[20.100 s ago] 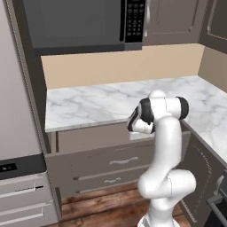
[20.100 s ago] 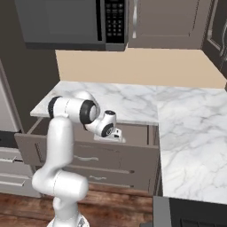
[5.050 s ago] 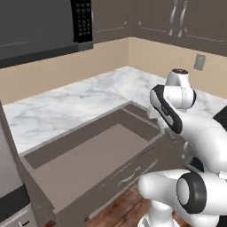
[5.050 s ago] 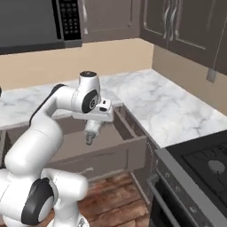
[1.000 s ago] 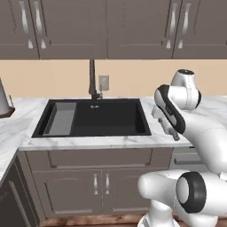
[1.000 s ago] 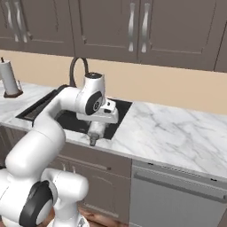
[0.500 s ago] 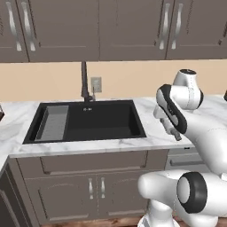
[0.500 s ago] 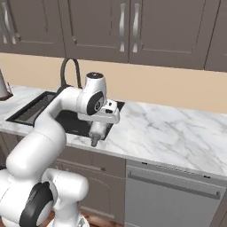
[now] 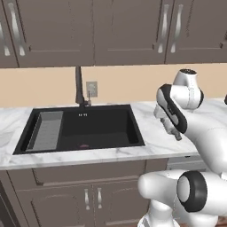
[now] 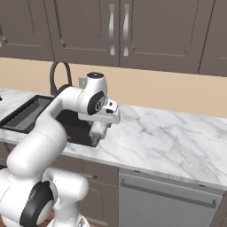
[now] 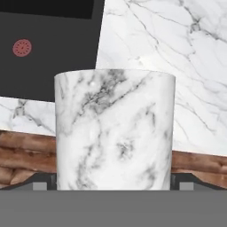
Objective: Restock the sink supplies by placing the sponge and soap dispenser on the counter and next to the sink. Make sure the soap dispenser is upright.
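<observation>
The pincer (image 10: 96, 132) hangs just over the front part of the counter (image 10: 168, 137), pointing down. It holds the soap dispenser (image 11: 114, 128), a round bottle with a grey marble look. In the hand view the bottle sits right between the two fingers and hides most of them, so I cannot tell how wide they stand, but they are closed around it. In the right base view the bottle (image 10: 95, 131) is a small pale thing under the hand, above the counter near its front edge. I cannot tell if it touches the counter. In the left base view the pincer (image 9: 176, 135) points down and to the right, and the bottle is hard to make out there.

The sink (image 9: 80, 128) is just beside the pincer, on its left in both base views. It is a big black box set down into the counter. In the hand view a corner of the sink (image 11: 48, 44) shows past the bottle, with a small red drain (image 11: 22, 47) in its floor. A grey ribbed tray (image 9: 46, 131) lies at the far end of the sink, well apart from the pincer. The tall dark faucet (image 9: 80, 86) stands behind the sink, by the wall.

White marble counter runs on past the pincer on its other side. Dark brown cabinets (image 10: 133, 31) hang on the wall above.
</observation>
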